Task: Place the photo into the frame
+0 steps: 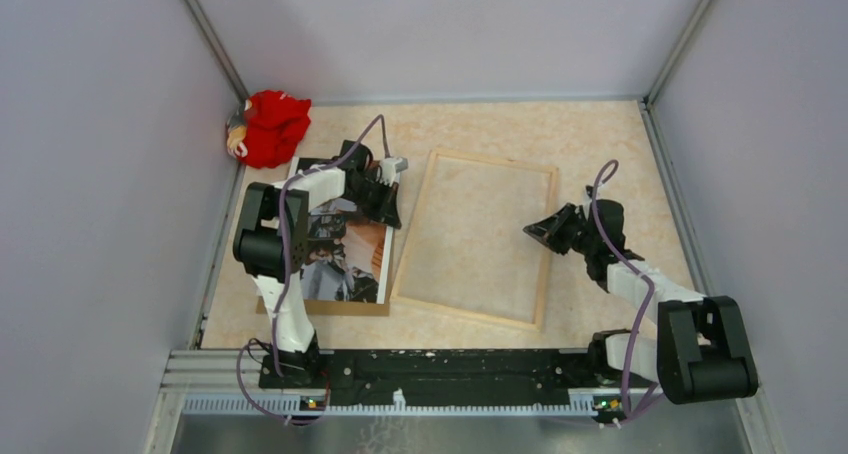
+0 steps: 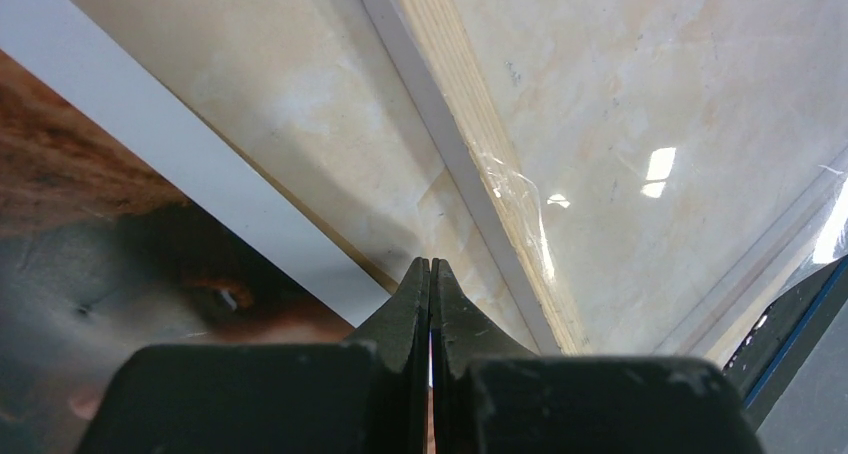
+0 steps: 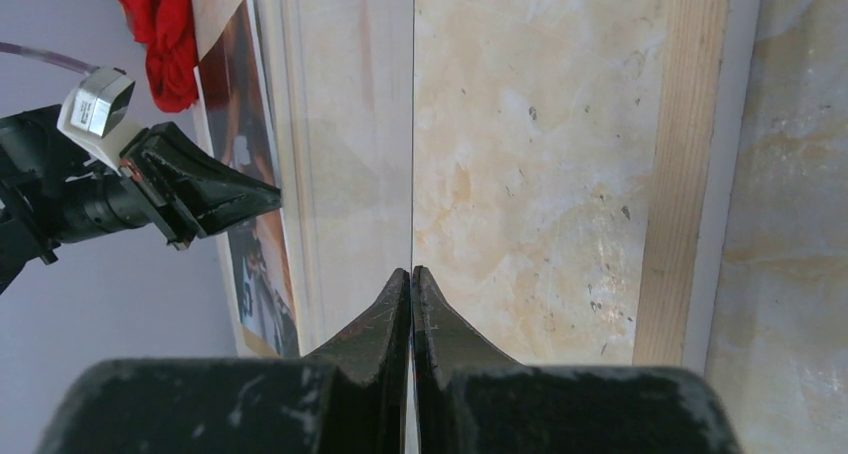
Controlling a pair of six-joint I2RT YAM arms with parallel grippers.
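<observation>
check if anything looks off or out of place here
the frame lies back up and skewed to the table edges. the right gripper is shut on a clear sheet standing edge-on instead of lying in the frame. a crumpled red cloth sits in the far left corner.

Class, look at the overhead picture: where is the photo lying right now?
In the top view, the photo lies flat on the table's left side, just left of the frame, partly beneath the left arm.
</observation>
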